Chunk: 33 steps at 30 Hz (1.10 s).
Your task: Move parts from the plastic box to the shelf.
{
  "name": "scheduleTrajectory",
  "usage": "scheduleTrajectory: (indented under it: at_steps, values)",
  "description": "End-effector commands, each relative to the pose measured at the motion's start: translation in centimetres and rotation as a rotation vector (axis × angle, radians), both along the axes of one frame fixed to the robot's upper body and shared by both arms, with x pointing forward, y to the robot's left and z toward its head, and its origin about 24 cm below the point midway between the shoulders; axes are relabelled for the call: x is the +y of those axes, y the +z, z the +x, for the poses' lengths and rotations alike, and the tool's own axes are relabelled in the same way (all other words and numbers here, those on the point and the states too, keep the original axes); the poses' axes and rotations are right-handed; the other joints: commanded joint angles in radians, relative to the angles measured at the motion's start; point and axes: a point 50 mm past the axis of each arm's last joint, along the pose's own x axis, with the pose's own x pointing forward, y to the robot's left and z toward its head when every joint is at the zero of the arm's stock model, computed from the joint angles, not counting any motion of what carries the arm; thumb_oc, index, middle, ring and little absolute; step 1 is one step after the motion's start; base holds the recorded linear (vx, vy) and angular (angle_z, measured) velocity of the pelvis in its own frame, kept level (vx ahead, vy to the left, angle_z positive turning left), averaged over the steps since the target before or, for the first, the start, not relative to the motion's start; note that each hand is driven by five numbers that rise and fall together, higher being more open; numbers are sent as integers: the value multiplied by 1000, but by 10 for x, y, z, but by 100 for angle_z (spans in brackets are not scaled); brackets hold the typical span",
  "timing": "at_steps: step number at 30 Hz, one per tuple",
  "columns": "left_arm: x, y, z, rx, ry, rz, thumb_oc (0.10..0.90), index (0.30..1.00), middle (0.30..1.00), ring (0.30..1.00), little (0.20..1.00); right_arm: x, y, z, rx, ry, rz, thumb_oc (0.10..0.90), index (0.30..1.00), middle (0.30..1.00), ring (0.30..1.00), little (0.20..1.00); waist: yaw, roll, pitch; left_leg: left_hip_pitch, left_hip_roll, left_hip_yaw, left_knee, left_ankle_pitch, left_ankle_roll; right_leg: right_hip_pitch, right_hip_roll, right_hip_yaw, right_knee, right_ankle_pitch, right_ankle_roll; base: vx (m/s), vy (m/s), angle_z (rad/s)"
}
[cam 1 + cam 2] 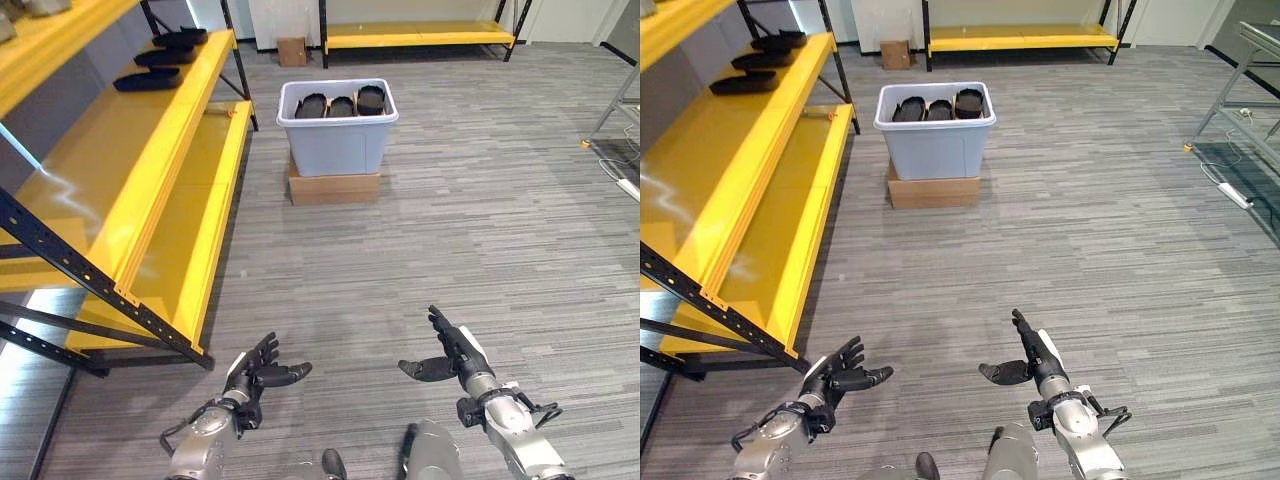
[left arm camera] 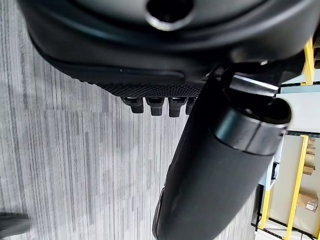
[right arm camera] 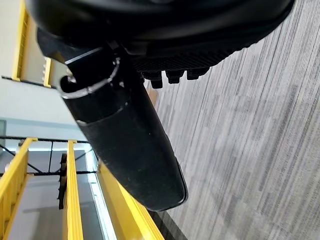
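Yellow shelf (image 1: 150, 150) along the robot's left already carries three black parts (image 1: 148, 78) on its middle level. Plastic box (image 1: 337, 140) sits on a cardboard carton (image 1: 334, 187) further ahead, three more dark parts (image 1: 340, 104) inside. So roughly half done, by my read. Left hand (image 1: 255, 375) and right hand (image 1: 452, 352) both empty, fingers loosely spread, low and well short of the box.
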Motion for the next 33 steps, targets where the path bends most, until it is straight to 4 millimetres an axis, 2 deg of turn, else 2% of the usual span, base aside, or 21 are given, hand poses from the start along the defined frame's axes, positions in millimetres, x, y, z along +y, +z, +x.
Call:
scheduleTrajectory:
  at_steps: [1, 3, 4, 5, 6, 7, 9, 12, 16, 17, 20, 22, 25, 28, 29, 30, 31, 33]
  values:
    - [-13, 37, 29, -181, -61, 20, 900, 1000, 1000, 1000, 1000, 5, 37, 32, -236, -16, 28, 900, 1000, 1000, 1000, 1000, -4, -18, -48, 93, 57, -30, 29, -142, -69, -75, -43, 45, -128, 222, 21, 326, -241, 26]
    - [-13, 36, 28, -180, -80, 23, 900, 1000, 1000, 1000, 1000, 4, 37, 31, -245, -31, 10, 900, 1000, 1000, 1000, 1000, -5, -14, -40, 83, 72, -25, 57, -152, -68, -96, -42, 76, -119, 204, 19, 293, -222, 22]
    - [-13, 35, 25, -176, -96, 30, 900, 1000, 1000, 1000, 1000, 2, 37, 30, -251, -51, 6, 900, 1000, 1000, 1000, 1000, -5, -21, -38, 68, 79, -22, 82, -156, -69, -76, -36, 87, -142, 193, 19, 458, -339, 31]
    - [-12, 32, 22, -172, -118, 32, 900, 1000, 1000, 1000, 1000, -2, 36, 28, -252, -82, 13, 900, 1000, 1000, 1000, 1000, -4, -29, -40, 54, 84, -15, 129, -184, -71, -27, -30, 83, -158, 182, 29, 393, -340, 49]
    - [-12, 31, 20, -170, -125, 27, 900, 1000, 1000, 1000, 1000, -3, 36, 27, -254, -99, 13, 900, 1000, 1000, 1000, 1000, -3, -41, -39, 39, 83, 0, 154, -182, -70, -8, -36, 68, -162, 192, 20, 392, -264, 50]
    - [-11, 30, 18, -167, -125, 23, 900, 1000, 1000, 1000, 1000, -4, 35, 26, -251, -111, 12, 900, 1000, 1000, 1000, 1000, 0, -39, -44, 40, 88, 8, 168, -198, -70, 12, -33, 61, -151, 171, 26, 377, -226, 50]
    - [-9, 28, 15, -150, -118, 15, 900, 1000, 1000, 1000, 1000, -8, 33, 26, -238, -131, 6, 900, 1000, 1000, 1000, 1000, 7, -41, -60, 32, 91, 36, 204, -211, -71, 80, -15, 12, -146, 102, 3, 388, -173, 41]
    - [-4, 24, 10, -114, -90, 23, 900, 1000, 1000, 1000, 1000, -11, 30, 25, -220, -131, -5, 900, 1000, 1000, 1000, 1000, 5, -38, -82, 26, 97, 53, 240, -226, -72, 114, 14, 0, -140, 33, -30, 375, -171, 0]
    - [-3, 19, 2, -100, -72, -6, 900, 1000, 1000, 1000, 1000, -15, 27, 21, -187, -98, -24, 900, 1000, 1000, 1000, 1000, -7, -46, -120, 22, 113, 89, 291, -239, -75, 138, 44, -11, -146, -8, -81, 352, -191, -6]
    - [-3, 19, 2, -100, -72, -9, 900, 1000, 1000, 1000, 1000, -16, 27, 20, -185, -97, -25, 900, 1000, 1000, 1000, 1000, -7, -36, -121, 29, 121, 78, 300, -257, -80, 145, 54, -7, -135, -29, -74, 332, -127, 7]
    - [-4, 19, -1, -104, -70, -30, 900, 1000, 1000, 1000, 1000, -20, 26, 18, -174, -93, -29, 900, 1000, 1000, 1000, 1000, -8, -34, -139, 24, 132, 72, 333, -226, -97, 161, 93, -13, -137, -64, -108, 282, -139, 3]
    - [-5, 19, -1, -106, -68, -34, 900, 1000, 1000, 1000, 1000, -20, 26, 18, -171, -83, -32, 900, 1000, 1000, 1000, 1000, -7, -34, -144, 21, 135, 68, 345, -210, -106, 169, 108, -17, -146, -70, -117, 201, -134, -3]
    - [-11, 19, 2, -122, -69, -43, 900, 1000, 1000, 1000, 1000, -20, 24, 15, -159, -55, -46, 900, 1000, 1000, 1000, 1000, -9, -37, -166, 19, 125, 58, 373, -182, -129, 182, 151, -34, -170, -93, -143, 207, -162, 6]
    - [-13, 20, 6, -135, -63, -53, 900, 1000, 1000, 1000, 1000, -23, 24, 15, -148, -47, -53, 900, 1000, 1000, 1000, 1000, -13, -31, -186, 30, 122, 68, 435, -100, -183, 203, 200, -63, -210, -118, -180, 112, -159, 11]
    - [-15, 21, 8, -142, -65, -57, 900, 1000, 1000, 1000, 1000, -25, 24, 14, -147, -43, -55, 900, 1000, 1000, 1000, 1000, -10, -36, -188, -2, 126, 80, 538, -35, -219, 228, 224, -66, -252, -121, -200, 148, -234, 12]
    - [-15, 22, 10, -146, -63, -57, 900, 1000, 1000, 1000, 1000, -26, 25, 14, -145, -36, -54, 900, 1000, 1000, 1000, 1000, -7, -38, -188, -35, 134, 91, 598, -14, -235, 245, 236, -66, -277, -122, -211, 168, -255, 11]
    - [-15, 22, 11, -151, -68, -52, 900, 1000, 1000, 1000, 1000, -26, 25, 14, -145, -30, -49, 900, 1000, 1000, 1000, 1000, -5, -40, -182, -85, 157, 116, 662, 0, -244, 261, 241, -60, -291, -126, -218, 152, -161, 8]
    - [-14, 22, 11, -155, -68, -38, 900, 1000, 1000, 1000, 1000, -25, 24, 13, -144, -17, -42, 900, 1000, 1000, 1000, 1000, -5, -37, -171, -125, 174, 126, 635, -23, -224, 266, 241, -51, -281, -132, -213, 120, -41, 1]
